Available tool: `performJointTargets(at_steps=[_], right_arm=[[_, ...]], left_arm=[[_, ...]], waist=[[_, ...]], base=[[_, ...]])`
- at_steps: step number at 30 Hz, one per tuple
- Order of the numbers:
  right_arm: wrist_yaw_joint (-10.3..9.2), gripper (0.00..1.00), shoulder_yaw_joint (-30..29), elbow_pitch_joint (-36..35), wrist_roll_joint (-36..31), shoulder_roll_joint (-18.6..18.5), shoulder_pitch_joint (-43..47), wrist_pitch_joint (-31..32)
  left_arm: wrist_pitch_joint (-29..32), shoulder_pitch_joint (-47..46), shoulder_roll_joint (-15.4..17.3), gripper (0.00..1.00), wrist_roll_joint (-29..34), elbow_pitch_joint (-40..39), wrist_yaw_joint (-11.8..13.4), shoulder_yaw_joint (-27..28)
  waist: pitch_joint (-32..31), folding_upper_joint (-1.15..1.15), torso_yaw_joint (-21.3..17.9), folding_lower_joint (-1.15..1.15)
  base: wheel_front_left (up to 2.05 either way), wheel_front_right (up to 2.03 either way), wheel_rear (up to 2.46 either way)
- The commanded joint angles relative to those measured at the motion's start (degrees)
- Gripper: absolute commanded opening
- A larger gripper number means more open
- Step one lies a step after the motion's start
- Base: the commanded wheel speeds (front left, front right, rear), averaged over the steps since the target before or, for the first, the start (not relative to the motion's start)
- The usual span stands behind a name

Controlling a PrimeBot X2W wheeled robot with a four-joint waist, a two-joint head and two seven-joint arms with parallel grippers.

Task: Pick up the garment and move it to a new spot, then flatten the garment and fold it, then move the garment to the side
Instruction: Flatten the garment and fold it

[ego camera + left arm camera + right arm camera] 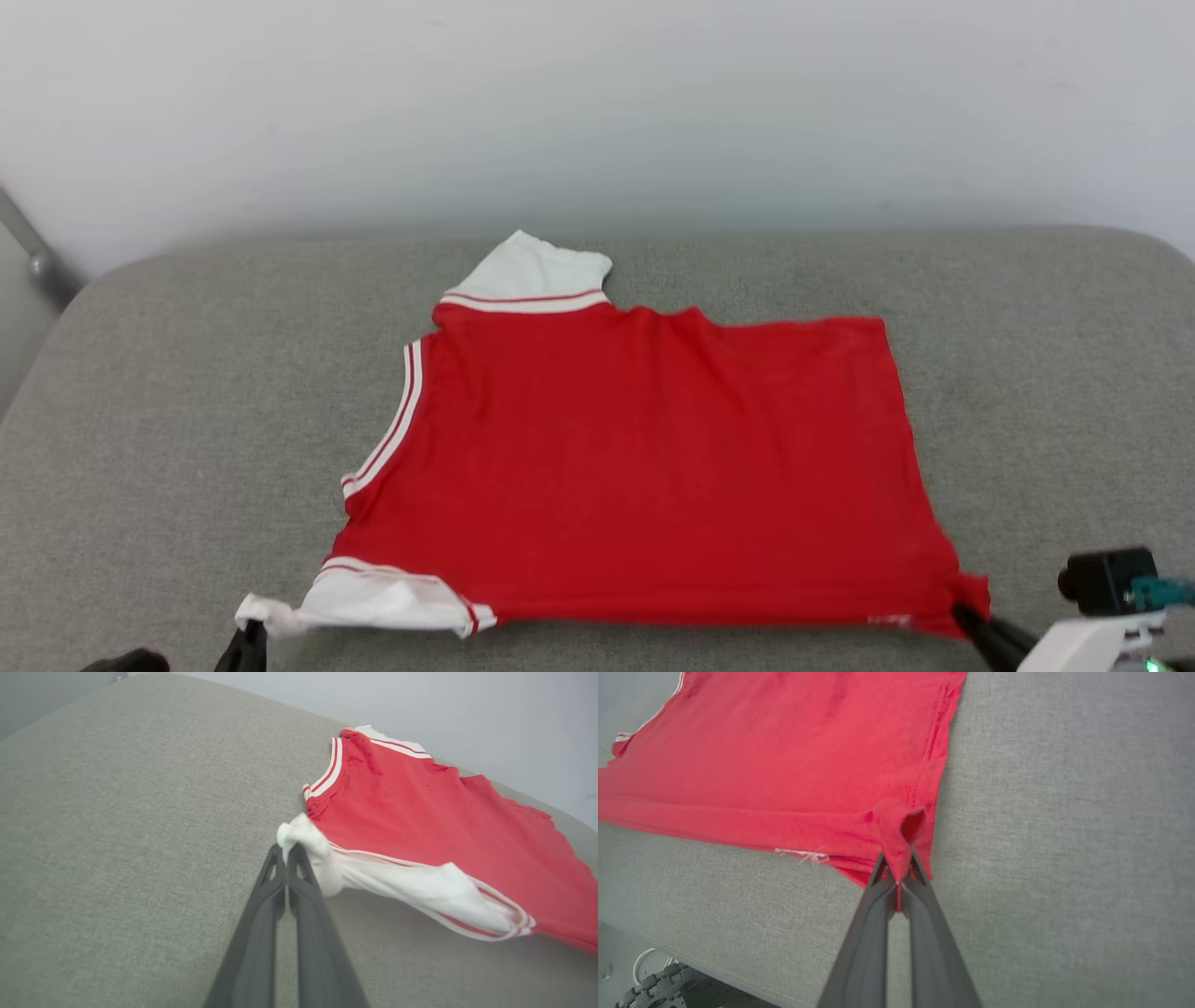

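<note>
**A:** Left gripper point(286, 851), state being logged?

**B:** Being logged as clenched. Both dark fingers are being pressed together. The bunched end of a white sleeve point(306, 847) is being pinched right at the tips.

**A:** Right gripper point(899, 870)?

**B:** Clenched likewise. A puckered red hem corner point(906, 828) is being gripped between its fingers, with cloth being seen poking down through the gap behind the tips.

**A:** Position of the garment point(635, 467)?

**B:** Being recorded as spread on the grey cushion point(140, 420), ahead of both grippers. Its near edge is running straight between the two pinch points. Just past the left tips, the sleeve is being held slightly off the cushion, a shadow being noted beneath it. Just left of the right tips, in the right wrist view, a small frayed white patch point(803, 854) is being noted on that edge.

**A:** Farther out?

**B:** The red body is being seen lying flat, with few wrinkles. Curved red-and-white striped trim point(394, 427) is being noted beyond the left gripper. Farthest from both, a second white sleeve point(537, 271) is lying at the far edge. A pale wall point(597, 93) is rising behind the cushion.
</note>
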Motion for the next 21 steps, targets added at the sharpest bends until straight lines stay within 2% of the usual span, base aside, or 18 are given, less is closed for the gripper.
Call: performJointTargets(at_steps=[1, 6, 8, 13, 21], right_arm=[[-0.14, 0.00, -1.8, -2.3, -0.3, 1.0, 2.6, 1.2], [-0.13, 0.00, -5.9, -11.1, -2.3, 3.8, 8.1, 6.7], [-0.13, 0.00, -7.0, -12.5, -3.2, 4.6, 7.8, 7.9], [-0.12, 0.00, -7.8, -11.9, -4.7, 6.0, 2.5, 8.7], [-0.11, 0.00, -4.5, -3.7, -6.3, 5.4, -10.9, 6.8]], left_arm=[[0.6, 1.6, 1.0, 0.00, -0.5, -1.8, 1.3, 0.9], [2.4, 5.2, 0.6, 0.00, -0.9, -8.5, 3.9, 0.9], [2.8, 4.0, 0.7, 0.00, -0.6, -9.5, 3.8, 0.6], [4.4, -4.1, 1.5, 0.00, 0.7, -8.3, 1.4, -1.5], [5.1, -20.4, 0.5, 0.00, 1.3, 2.2, -4.4, -4.1]], waist=[[-0.7, 0.00, -0.1, 0.03], [0.1, 0.00, -0.4, 0.03], [0.8, 0.00, -0.5, 0.03], [4.2, 0.00, -0.2, 0.03], [12.0, 0.00, -0.6, 0.03]], base=[[0.00, 0.00, 0.00], [0.00, 0.00, 0.00], [0.00, 0.00, 0.00], [0.00, 0.00, 0.00], [0.00, 0.00, 0.00]])
